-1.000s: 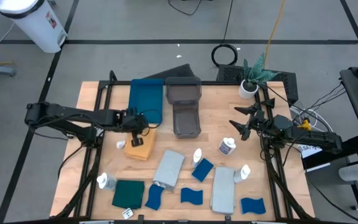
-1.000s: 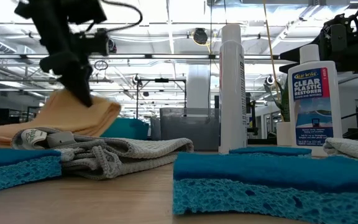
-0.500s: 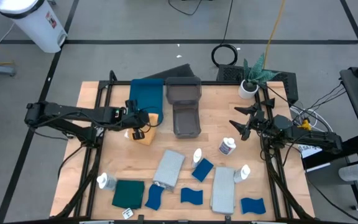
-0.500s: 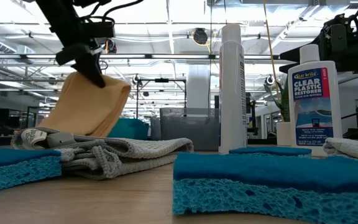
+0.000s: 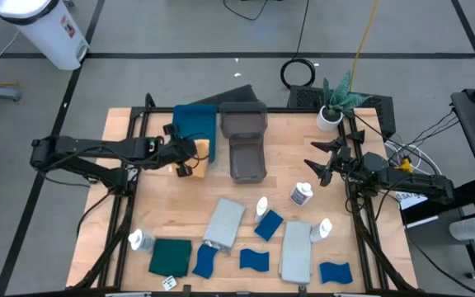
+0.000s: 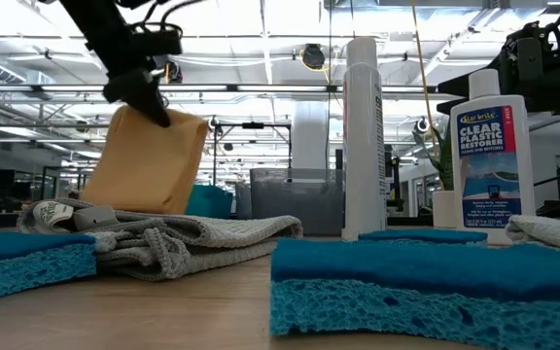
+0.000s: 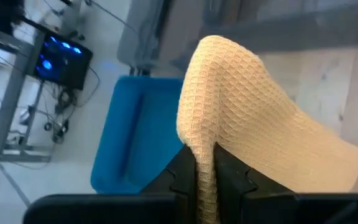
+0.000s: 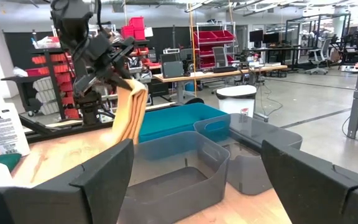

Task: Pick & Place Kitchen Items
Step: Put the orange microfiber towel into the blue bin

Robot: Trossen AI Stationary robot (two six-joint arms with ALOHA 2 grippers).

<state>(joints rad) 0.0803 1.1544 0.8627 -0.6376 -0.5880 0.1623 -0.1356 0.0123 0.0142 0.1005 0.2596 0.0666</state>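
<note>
The left gripper [image 5: 185,156] is pinched tight on the top edge of the orange cloth [image 5: 199,151], which hangs clear of the table beside the blue tray [image 5: 190,124] and just left of the grey bins [image 5: 246,142]; in the left wrist view the cloth [image 7: 253,124] drapes over the fingers [image 7: 185,177] and hides most of the table beyond. The right gripper [image 5: 318,165] waits at the table's right side with its jaws spread wide and nothing between them. In the low view, blue sponges [image 6: 426,282] fill the foreground and cut off the table behind.
</note>
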